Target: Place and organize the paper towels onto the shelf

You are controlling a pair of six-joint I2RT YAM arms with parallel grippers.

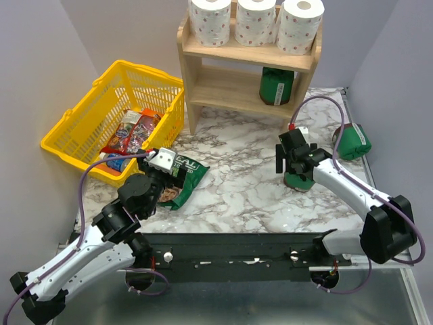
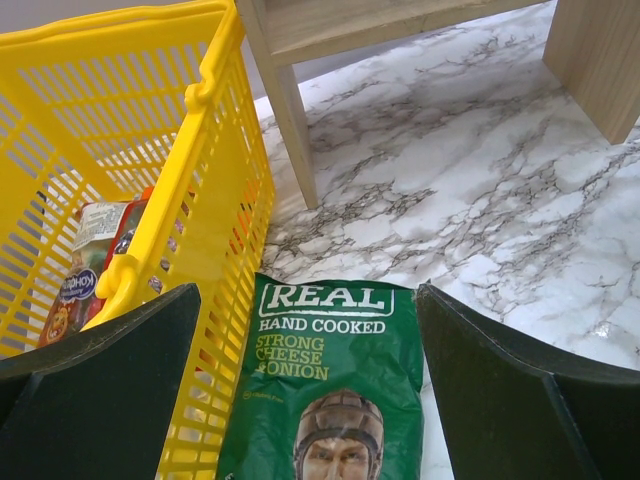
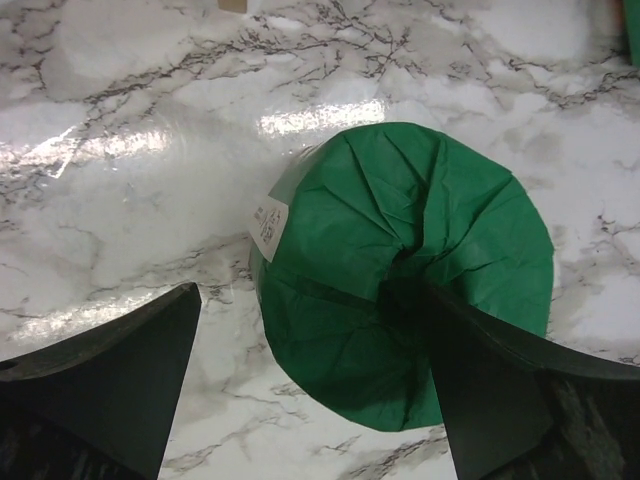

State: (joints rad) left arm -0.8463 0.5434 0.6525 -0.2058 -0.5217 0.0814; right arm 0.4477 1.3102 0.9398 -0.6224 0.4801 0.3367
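Right jaws stand spread wide over a green wrapped package [image 3: 400,270] that stands on end on the marble bench [image 3: 120,150], its gathered, crinkled top facing the wrist camera. One dark finger [image 3: 110,380] is clear of the package on one side. The other overlaps the package's edge in that view (whether it actually touches, I cannot tell). From above, the right arm [image 1: 338,179] reaches in from the right side of the bench, and the package shows just under the wrist.

Left jaws are likewise spread wide and pinch nothing. They hang well above a green crisp packet [image 2: 330,380] printed "REAL hand cooked, strong cheese & onion". The packet lies flat on the bench, just beside the yellow basket [image 2: 210,200]. One finger sits in front of the basket's wall in the wrist view, the other over bare marble. The basket holds a few colourful snack packets [image 1: 132,132].

The paper towels [image 1: 256,20], three white rolls with a faint reddish dotted print, stand upright side by side along the top tier of the wooden shelf [image 1: 191,81], their hollow cores facing up. The shelf stands at the far side of the bench. Its lower tier carries a second green package [image 1: 276,84] toward the right end. A third green package [image 1: 352,141] lies on the bench to the right of the shelf, well apart from the one under the right jaws.
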